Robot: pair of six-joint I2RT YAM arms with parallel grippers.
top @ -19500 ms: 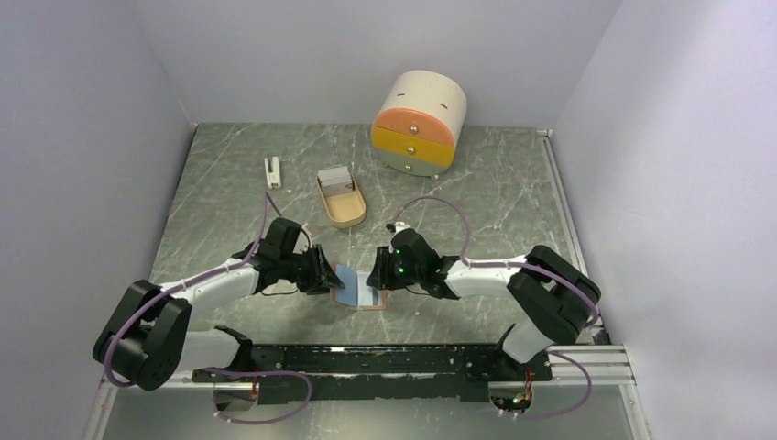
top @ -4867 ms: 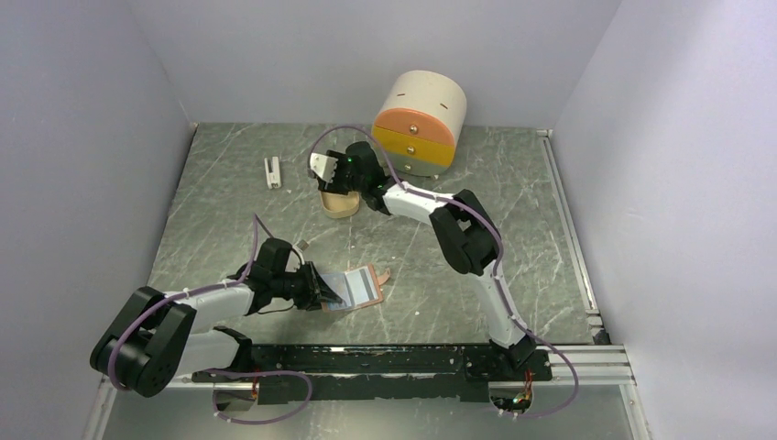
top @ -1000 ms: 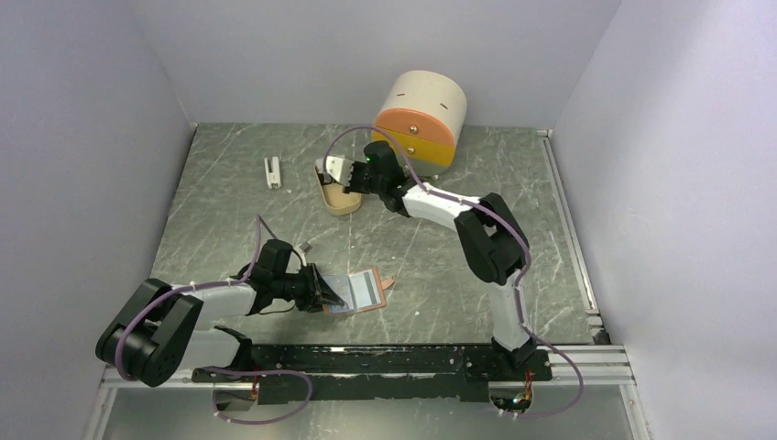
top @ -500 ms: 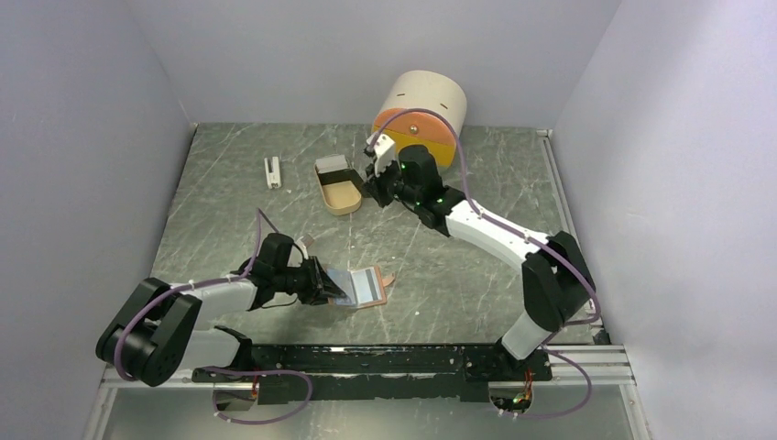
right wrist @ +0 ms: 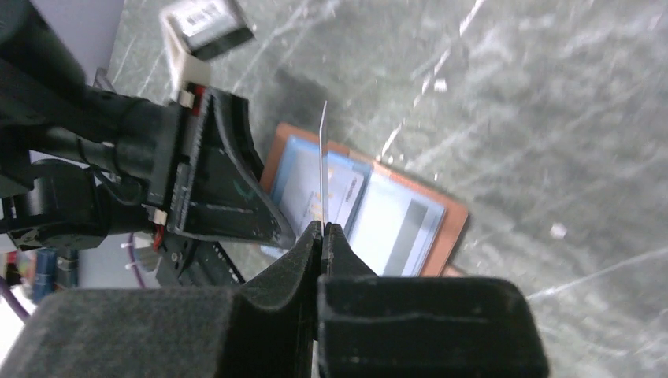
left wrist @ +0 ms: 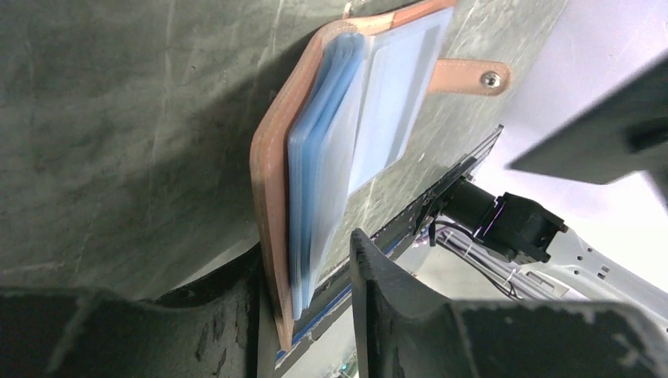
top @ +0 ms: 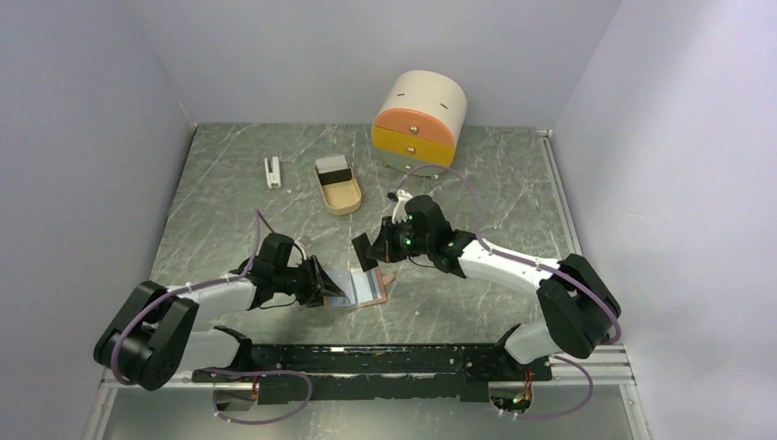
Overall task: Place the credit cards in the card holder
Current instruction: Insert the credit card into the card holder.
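The salmon-pink card holder (top: 364,290) lies open on the table near the front, its clear pockets up (right wrist: 394,220). My left gripper (top: 322,284) straddles the holder's left edge (left wrist: 272,197). One finger rests against the leather cover, and a gap shows between the other finger (left wrist: 370,268) and the blue sleeves, so it is open. My right gripper (top: 377,252) hovers just above the holder, shut on a dark credit card (top: 364,250). In the right wrist view that card (right wrist: 323,157) is edge-on and points down at the holder. Another dark credit card (top: 335,165) sits in the beige tray.
The beige oval tray (top: 341,200) stands mid-table behind the holder. A small white upright block (top: 272,171) is to its left. A cream, orange and yellow drawer box (top: 419,124) stands at the back. Grey walls close in on the left and right.
My right arm has swung from the tray toward the front, carrying a card to just above the holder. My left gripper's jaws have widened on the holder's edge.
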